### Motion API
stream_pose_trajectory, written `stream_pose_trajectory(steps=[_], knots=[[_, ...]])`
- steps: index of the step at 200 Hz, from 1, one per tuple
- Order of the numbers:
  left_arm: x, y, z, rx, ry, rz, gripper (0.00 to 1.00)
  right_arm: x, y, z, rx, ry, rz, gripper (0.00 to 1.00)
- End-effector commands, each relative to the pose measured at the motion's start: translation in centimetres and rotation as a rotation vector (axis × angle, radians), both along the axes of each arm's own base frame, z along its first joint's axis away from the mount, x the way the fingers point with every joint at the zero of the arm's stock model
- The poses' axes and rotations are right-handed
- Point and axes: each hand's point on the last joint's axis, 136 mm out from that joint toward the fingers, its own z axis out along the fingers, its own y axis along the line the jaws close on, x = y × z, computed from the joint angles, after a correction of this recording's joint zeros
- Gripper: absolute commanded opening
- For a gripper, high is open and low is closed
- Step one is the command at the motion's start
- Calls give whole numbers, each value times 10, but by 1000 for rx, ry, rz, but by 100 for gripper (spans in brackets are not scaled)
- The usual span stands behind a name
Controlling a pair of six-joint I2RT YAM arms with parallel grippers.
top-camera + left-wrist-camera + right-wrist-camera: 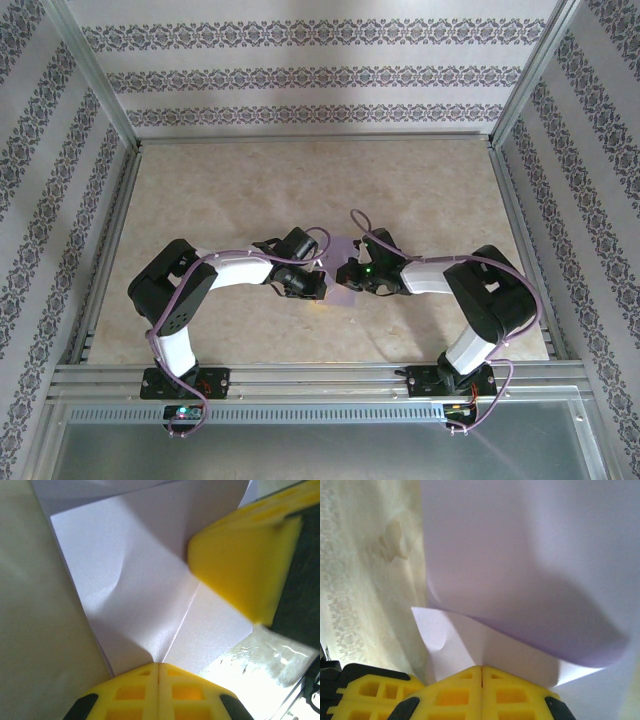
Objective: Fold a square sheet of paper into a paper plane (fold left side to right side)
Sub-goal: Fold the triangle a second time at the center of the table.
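Observation:
The square sheet of paper (337,256) is lavender and lies partly folded in the middle of the table between my two grippers. My left gripper (318,285) meets it from the left. In the left wrist view its yellow fingertips (158,666) are shut, and a crease of the paper (145,595) runs straight into their seam. My right gripper (346,275) comes in from the right. Its jaws (481,669) are shut at a white-looking upper flap (485,645), while the purple sheet lies underneath. The right gripper's yellow finger (240,562) rests on the paper.
The beige marbled table (250,190) stretches around the paper to the back and both sides. Metal frame rails (300,378) run along the near edge by the arm bases. Patterned walls (310,75) close off the back and sides.

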Motion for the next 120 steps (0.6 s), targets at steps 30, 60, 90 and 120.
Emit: stream_pose_trajectory(steps=[30,60,90,120], knots=[[-24,24,-29,113,83,9,0,18,-47,-16,-78,2,-83,0],[-22,22,-27,102,77,11,0,29,-63,-11,-64,-5,-119,0],[-19,16,-21,71,63,12,0,34,-69,12,-65,-51,-130,0],[-16,14,-17,62,54,13,0,30,-62,32,-23,-78,-124,0]])
